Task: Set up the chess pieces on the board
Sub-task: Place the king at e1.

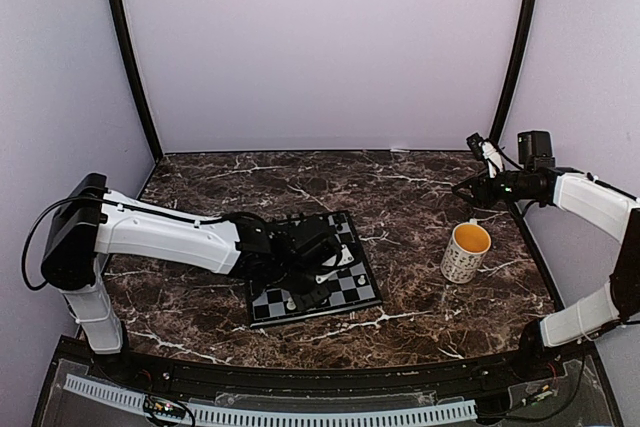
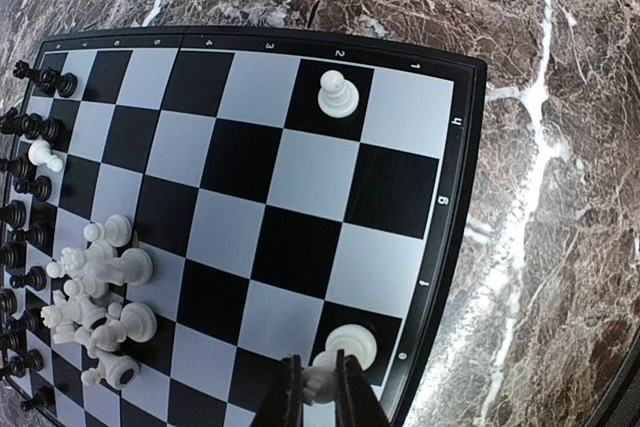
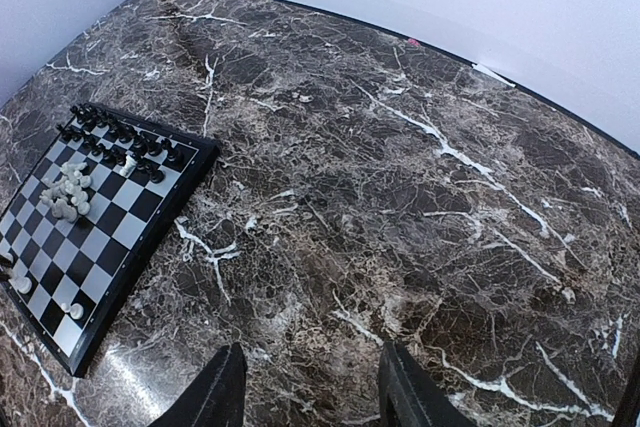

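Most of the tiny white chessmen [image 2: 100,297] sit jumbled in a cluster on the small black-and-grey checkerboard [image 2: 300,177]. They are just beside the tiny black chessmen [image 2: 30,187] ranked along one edge, and the other squares are largely open. The left fingers [image 2: 320,392] hang low by the border, nearly together, pinching what looks like a white piece beside a standing white pawn [image 2: 352,342]. The right fingers [image 3: 315,397] hover apart, gripping nothing, over bare dark veined-marble worktop [image 3: 400,197], well apart from the board. A white, yellow-lined mug [image 1: 466,252] stands right of it.
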